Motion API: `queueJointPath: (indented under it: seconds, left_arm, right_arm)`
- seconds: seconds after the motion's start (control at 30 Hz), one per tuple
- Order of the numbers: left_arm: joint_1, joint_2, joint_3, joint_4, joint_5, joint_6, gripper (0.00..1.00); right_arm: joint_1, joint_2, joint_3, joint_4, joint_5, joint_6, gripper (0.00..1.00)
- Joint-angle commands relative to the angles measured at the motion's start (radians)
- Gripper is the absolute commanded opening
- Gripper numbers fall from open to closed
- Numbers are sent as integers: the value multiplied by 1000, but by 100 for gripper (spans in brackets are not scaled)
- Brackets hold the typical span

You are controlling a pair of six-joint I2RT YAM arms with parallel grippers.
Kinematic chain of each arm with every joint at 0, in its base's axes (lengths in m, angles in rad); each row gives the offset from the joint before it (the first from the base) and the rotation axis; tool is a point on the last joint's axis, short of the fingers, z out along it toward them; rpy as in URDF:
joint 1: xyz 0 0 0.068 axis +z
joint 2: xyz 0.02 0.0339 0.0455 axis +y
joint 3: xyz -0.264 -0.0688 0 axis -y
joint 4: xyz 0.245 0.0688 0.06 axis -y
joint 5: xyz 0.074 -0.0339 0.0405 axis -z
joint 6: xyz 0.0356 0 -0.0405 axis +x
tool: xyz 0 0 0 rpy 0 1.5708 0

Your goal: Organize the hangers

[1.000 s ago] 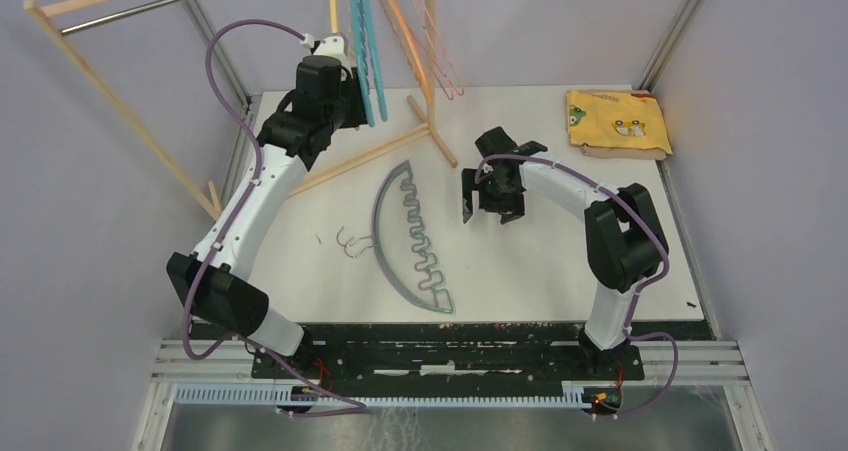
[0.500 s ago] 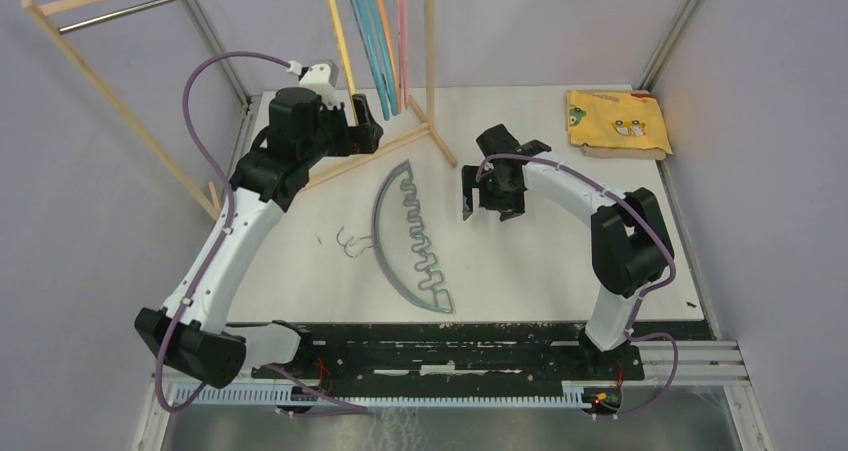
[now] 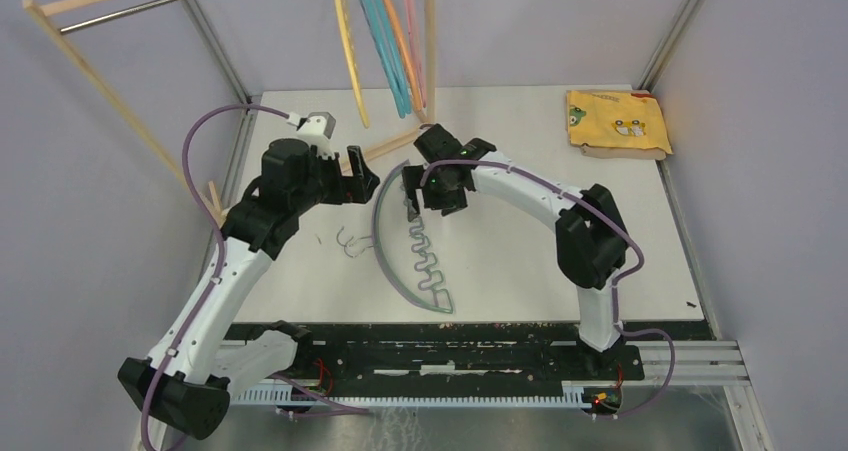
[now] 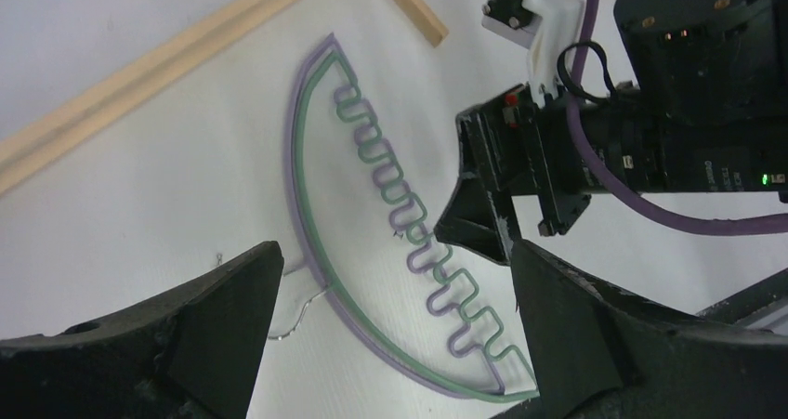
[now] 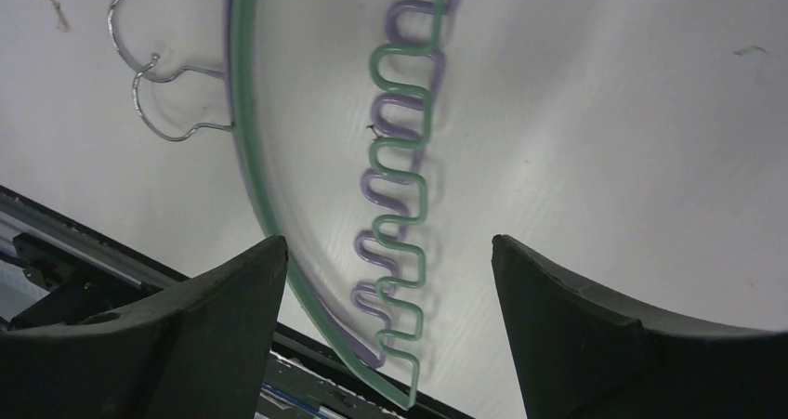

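A green hanger lies stacked on a purple hanger (image 3: pixel 383 239) flat on the table, their metal hooks (image 3: pixel 350 241) pointing left. In the left wrist view the green hanger (image 4: pixel 383 340) sits just inside the purple hanger (image 4: pixel 294 173). In the right wrist view the green hanger (image 5: pixel 243 112) covers most of the purple hanger (image 5: pixel 376 191). Yellow (image 3: pixel 346 56), teal and blue (image 3: pixel 385 41), orange (image 3: pixel 402 41) and pink (image 3: pixel 410 11) hangers hang at the back. My left gripper (image 3: pixel 368 176) (image 4: pixel 395 345) is open and empty left of the pair's upper end. My right gripper (image 3: pixel 435 203) (image 5: pixel 390 280) is open and empty over that end.
The wooden rack frame's base bar (image 3: pixel 385 146) (image 4: pixel 158 66) lies just behind both grippers, with its metal rod (image 3: pixel 150 6) at the back left. A folded yellow cloth (image 3: pixel 615 121) lies at the back right. My right gripper's fingers (image 4: pixel 479 229) show in the left wrist view.
My left gripper has drawn back from the hanging hangers toward the pair on the table. My right gripper has moved left over the pair's upper end. The hanging hangers have swung.
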Motion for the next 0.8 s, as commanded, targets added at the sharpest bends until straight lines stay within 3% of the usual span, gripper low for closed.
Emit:
queueJointPath:
  seconds: [0.0,0.17,0.33,0.47,0.77]
  left_arm:
    - [-1,-105,-77,29,-38,-101,99]
    - [-1,-194,-134,-5,-93,-108,99]
    - [-1,-220,-154,-40,-107,-90,99]
    - [0,-193,-139,-2,-100,-83,99]
    - [-11,-32,56,5,-159,6,99]
  right_arm:
    - [42,94,130,-4,-4,28,88]
    - [76,196,256,1,-46,68,85]
    - [113,230,279,39,-52,90,84]
    - [114,239,286,44,-48,89,84]
    - [109,286,372,-11,-37,58,84]
